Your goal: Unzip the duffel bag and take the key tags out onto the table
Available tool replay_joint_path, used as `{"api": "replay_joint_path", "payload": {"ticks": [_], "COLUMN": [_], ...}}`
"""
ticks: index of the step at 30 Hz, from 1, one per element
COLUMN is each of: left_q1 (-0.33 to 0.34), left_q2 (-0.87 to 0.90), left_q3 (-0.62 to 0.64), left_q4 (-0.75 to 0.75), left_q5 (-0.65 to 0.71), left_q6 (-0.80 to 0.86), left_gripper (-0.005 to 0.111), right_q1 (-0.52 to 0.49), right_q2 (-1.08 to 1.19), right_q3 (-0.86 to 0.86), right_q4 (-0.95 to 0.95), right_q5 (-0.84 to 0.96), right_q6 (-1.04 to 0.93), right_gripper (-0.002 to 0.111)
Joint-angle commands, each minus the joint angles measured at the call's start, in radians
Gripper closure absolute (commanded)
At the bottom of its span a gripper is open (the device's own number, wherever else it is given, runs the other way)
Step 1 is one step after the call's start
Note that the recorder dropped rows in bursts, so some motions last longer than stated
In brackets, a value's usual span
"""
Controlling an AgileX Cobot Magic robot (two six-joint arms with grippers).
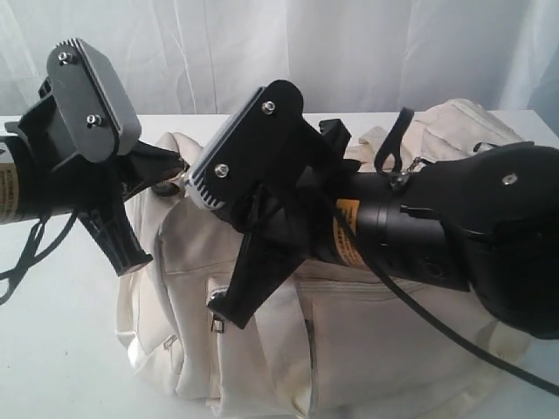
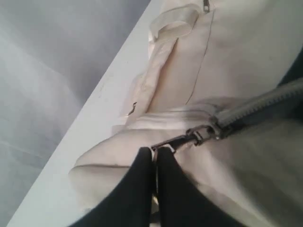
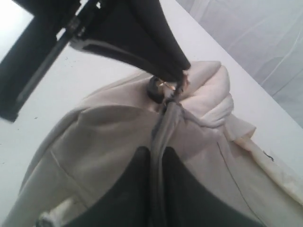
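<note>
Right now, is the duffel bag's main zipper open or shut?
Shut, as far as visible: the zipper teeth lie meshed beyond the slider, whose pull the left gripper pinches.

White curtain backdrop (image 1: 367,52), softly lit.

1. one duffel bag (image 1: 349,349), cream fabric.
2. one white bench (image 1: 52,349) carrying it.
3. two black robot arms: a left arm (image 1: 26,183) and a right arm (image 1: 419,227).
4. two tools, one per arm: the left tool (image 2: 155,153) and the right tool (image 3: 156,153).
5. one grey zipper tape (image 2: 255,106) along the bag's top.
6. one metal zipper pull (image 2: 182,139) at the tape's end.
7. one webbing handle loop (image 2: 173,19) seen in the left wrist view.
</note>
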Motion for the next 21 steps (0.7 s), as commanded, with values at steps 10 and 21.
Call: {"api": "replay_joint_path", "payload": {"ticks": [10,21], "left_q1": [0.049,0.049], "left_q2": [-0.022,-0.092], "left_q3": [-0.014,-0.014], "left_q4": [-0.042,0.012], "left_q5": [0.285,0.079], "left_q6": [-0.020,-0.113], "left_gripper": [0.107,0.107], "right_q1": [0.013,0.013], "right_q2": [-0.050,0.086], "right_q3": [0.018,-0.083], "right_q4": [-0.015,-0.015], "right_q5": [-0.091,-0.044], "right_q6": [-0.010,-0.108], "right_gripper": [0.058,0.064]}}
